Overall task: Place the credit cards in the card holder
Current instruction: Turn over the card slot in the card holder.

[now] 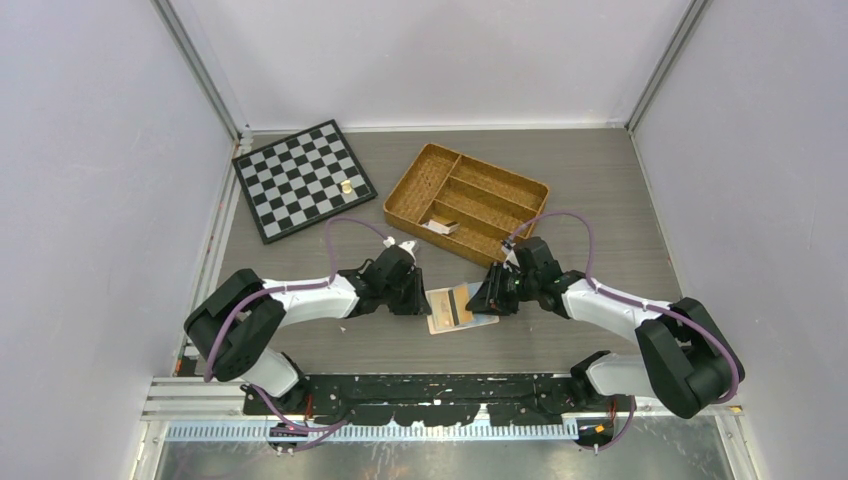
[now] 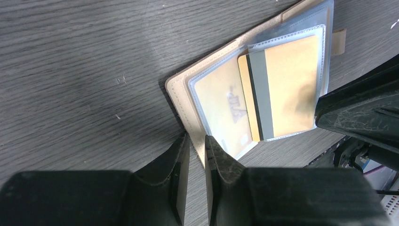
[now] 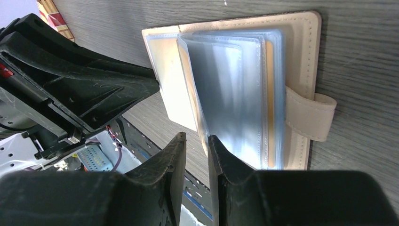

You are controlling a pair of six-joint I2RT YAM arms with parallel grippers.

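**A:** Top external view first. Where does the card holder (image 1: 450, 310) lie?

**B:** It lies open and flat on the worktop (image 1: 600, 200), near the middle. It sits right between the left pincer (image 1: 420, 300) and the right pincer (image 1: 488, 300). Both arms reach it, and neither is nearer. A wicker tray (image 1: 402, 195) and a chessboard (image 1: 290, 190) stand close together behind it.

**A:** Left wrist view?

**B:** The left pincer is narrow. Its fingers (image 2: 181, 160) nip the outer edge of the cover and pin the holder down. An orange card (image 2: 291, 84) sits in a clear sleeve (image 2: 287, 33) with its dark stripe showing. The edge on the stripe side pokes a little past the sleeve mouth, on the side facing the left pincer. The right pincer touches the card's opposite side. A second card (image 2: 219, 103) lies in the neighbouring pocket.

**A:** Right wrist view?

**B:** That pincer is narrow too. A clear sleeve runs down between its fingers, so it looks clamped on it, though glare makes that hard to confirm. The snap tab (image 3: 313, 115) hangs off the far edge of the cover.

**A:** What does the next move turn on?

**B:** I judge that the orange card's long axis follows its stripe, crosswise to the line between the pincers. The last push would then go sideways, from the left pincer's side toward the right one.
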